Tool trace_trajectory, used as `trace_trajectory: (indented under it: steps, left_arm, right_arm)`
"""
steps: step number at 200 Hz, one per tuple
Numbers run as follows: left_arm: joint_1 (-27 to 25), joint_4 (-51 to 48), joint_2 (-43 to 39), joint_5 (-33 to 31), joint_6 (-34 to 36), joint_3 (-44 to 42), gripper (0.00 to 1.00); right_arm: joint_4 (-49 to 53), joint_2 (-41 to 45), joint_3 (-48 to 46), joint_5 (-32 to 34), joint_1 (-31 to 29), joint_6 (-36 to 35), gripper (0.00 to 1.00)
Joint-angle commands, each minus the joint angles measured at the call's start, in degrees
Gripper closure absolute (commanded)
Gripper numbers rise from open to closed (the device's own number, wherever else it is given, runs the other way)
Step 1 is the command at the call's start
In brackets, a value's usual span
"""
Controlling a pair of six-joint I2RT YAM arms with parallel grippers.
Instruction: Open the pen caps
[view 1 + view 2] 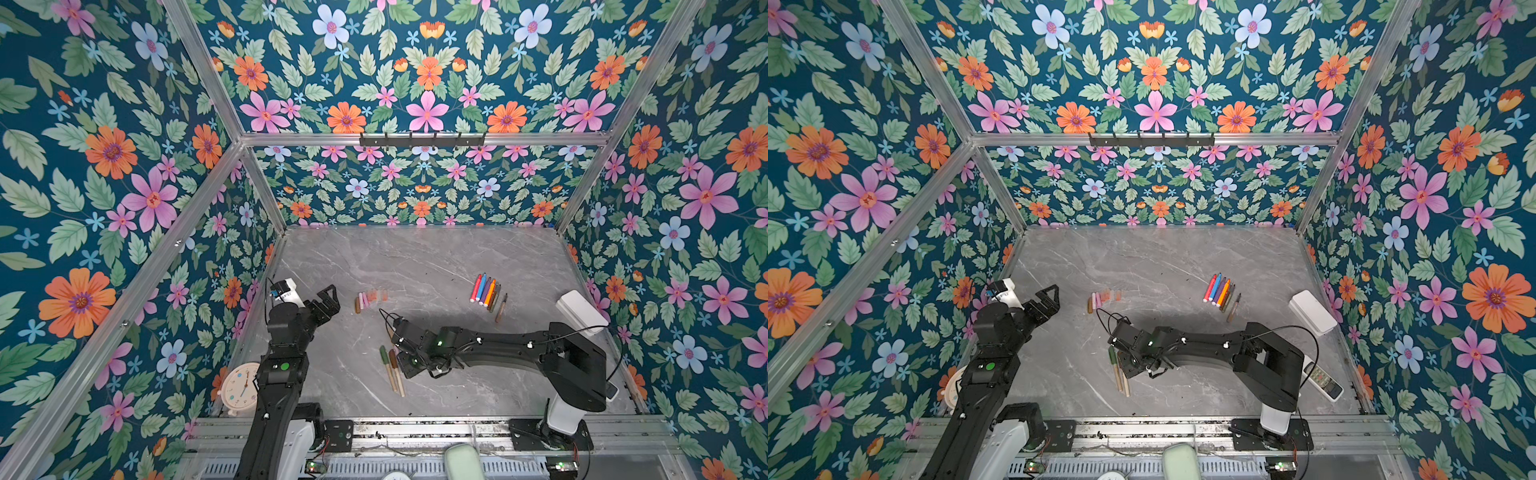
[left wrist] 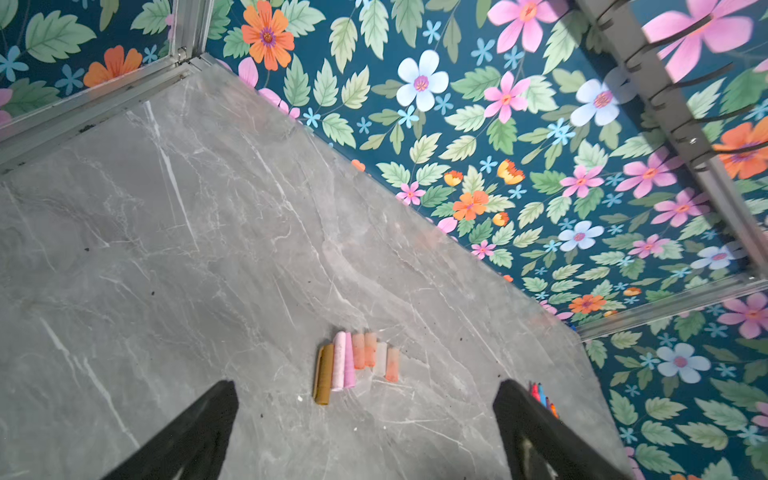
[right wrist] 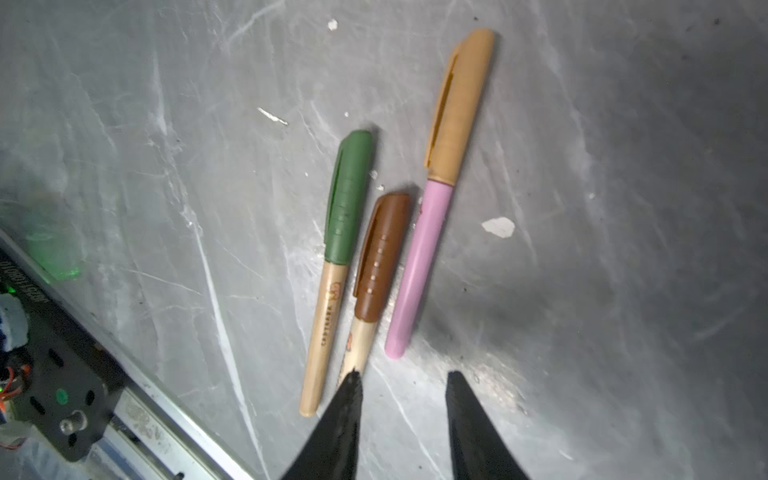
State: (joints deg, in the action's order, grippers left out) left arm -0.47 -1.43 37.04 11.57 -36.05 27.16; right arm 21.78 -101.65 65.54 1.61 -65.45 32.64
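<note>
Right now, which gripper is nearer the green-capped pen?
Right. The right gripper hangs beside the barrel end of the green-capped pen; the left gripper is far off, by the loose caps.

We see a table [image 3: 623, 124] of grey marble-look stone, smooth with a dull sheen and scuffed white in places. It is framed by rails [image 1: 291, 139] of brushed metal and walls [image 1: 104, 187] covered in a matt floral print. The three pens [image 3: 386, 253] near its seven o'clock have matt opaque plastic on their capped ends, one smooth pink barrel and two pale beige printed ones, while the loose pen caps [image 2: 357, 361] toward ten o'clock look frosted, some half translucent.
</note>
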Motion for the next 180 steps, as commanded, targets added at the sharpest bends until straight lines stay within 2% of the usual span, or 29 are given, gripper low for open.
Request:
trace_trajectory:
  steps: [1, 15, 58, 69, 100, 113, 126, 138, 157, 180]
  left_arm:
    - [0.0, -1.4, -2.6, 2.1, -1.1, 0.8, 0.00]
    - [0.0, -5.0, -3.5, 4.5, 2.1, 3.7, 0.00]
    - [-0.2, -27.8, -0.2, 3.7, 18.5, 21.4, 0.00]
    - [-1.2, -30.3, 0.3, 3.3, 19.0, 23.1, 0.00]
    - [-1.2, -34.7, 0.1, 9.5, 15.6, 26.6, 0.00]
    - [-1.2, -35.6, -1.5, 10.2, 17.6, 26.5, 0.00]
    - [-1.3, -35.5, -3.6, 8.1, 19.7, 24.4, 0.02]
    - [-1.2, -34.9, -5.5, 6.2, 18.5, 22.3, 0.03]
    - [-1.2, -32.4, -8.0, 9.0, 18.1, 18.4, 0.04]
    - [-1.2, -31.7, -9.8, 6.3, 17.2, 16.9, 0.05]
  right_arm:
    - [1.5, -0.5, 1.6, 0.5, -0.1, -2.0, 0.64]
    - [1.9, -0.6, 2.0, 0.7, -0.1, -3.0, 0.64]
    - [8.9, -3.6, 7.1, 4.3, -0.1, -5.0, 0.64]
    - [10.2, -4.2, 8.2, 4.8, -0.1, -5.4, 0.64]
    - [13.2, -7.3, 12.6, 2.7, 0.1, -6.9, 0.64]
    - [14.2, -9.2, 14.0, 1.7, 0.3, -6.9, 0.65]
    - [14.7, -10.9, 14.9, 0.7, 0.8, -6.3, 0.66]
    - [15.4, -12.3, 15.8, 0.3, 1.2, -6.0, 0.67]
    - [16.9, -13.6, 17.1, 1.6, 1.4, -5.7, 0.69]
    - [17.9, -14.2, 17.6, 2.1, 1.8, -5.1, 0.71]
